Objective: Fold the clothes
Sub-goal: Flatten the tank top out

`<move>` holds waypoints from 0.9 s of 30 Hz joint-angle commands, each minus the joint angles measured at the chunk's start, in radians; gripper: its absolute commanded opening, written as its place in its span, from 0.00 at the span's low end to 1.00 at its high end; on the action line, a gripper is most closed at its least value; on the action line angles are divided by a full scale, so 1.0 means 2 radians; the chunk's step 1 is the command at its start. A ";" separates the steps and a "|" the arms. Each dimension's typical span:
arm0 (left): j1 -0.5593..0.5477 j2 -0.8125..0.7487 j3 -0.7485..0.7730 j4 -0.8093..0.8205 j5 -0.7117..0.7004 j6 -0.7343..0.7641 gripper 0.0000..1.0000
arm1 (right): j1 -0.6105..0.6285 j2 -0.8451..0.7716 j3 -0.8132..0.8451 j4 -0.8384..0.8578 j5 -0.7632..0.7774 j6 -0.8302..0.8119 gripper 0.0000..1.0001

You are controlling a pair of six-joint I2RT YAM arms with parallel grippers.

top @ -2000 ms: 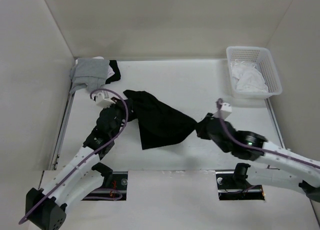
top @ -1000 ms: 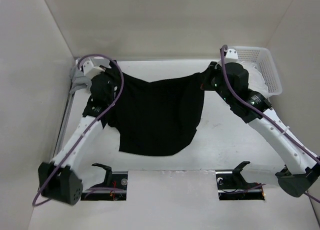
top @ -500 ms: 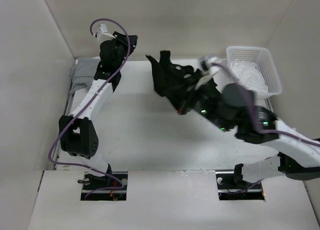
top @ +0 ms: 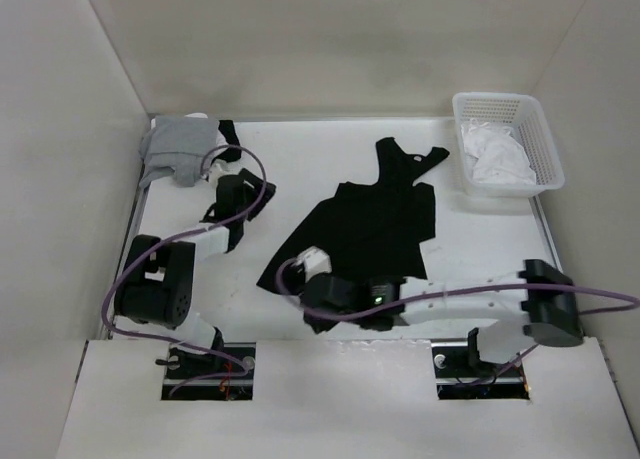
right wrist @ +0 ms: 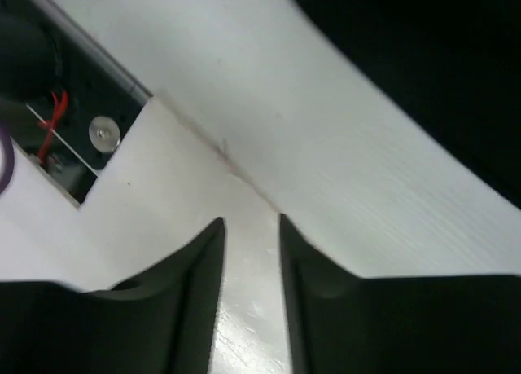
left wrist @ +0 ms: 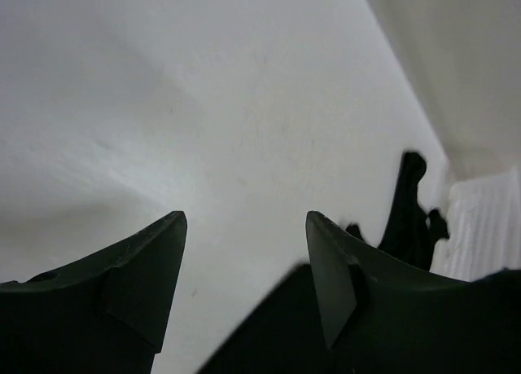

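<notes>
Lying loosely spread near the middle of the white table [top: 330, 159], the black sleeveless garment [top: 375, 224] points its straps toward the far edge. The left gripper [left wrist: 244, 219] gapes wide and empty to its left. The right gripper [right wrist: 251, 223], narrowly parted and empty, hangs by the near hem.

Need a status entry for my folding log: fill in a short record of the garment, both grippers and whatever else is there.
black garment: spread on the table, straps toward the far side, no tidy fold yet
left gripper: open, empty, above bare table left of the garment
right gripper: open, empty, low by the table's near edge, beside the hem
grey garment: far-left corner
basket: far-right corner, white cloth inside
</notes>
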 commanded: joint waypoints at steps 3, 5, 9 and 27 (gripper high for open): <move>-0.078 -0.081 -0.057 0.044 -0.049 0.078 0.58 | -0.137 -0.178 -0.122 0.082 0.035 0.064 0.14; -0.112 -0.103 -0.082 0.018 -0.080 0.109 0.57 | -0.215 -0.202 -0.167 0.090 0.037 0.069 0.02; -0.174 -0.185 -0.123 -0.055 -0.160 0.161 0.53 | -0.350 -0.173 -0.196 0.137 -0.006 0.035 0.15; -0.206 -0.330 -0.147 -0.450 -0.174 0.006 0.48 | -0.348 -0.287 -0.295 0.229 -0.028 0.040 0.30</move>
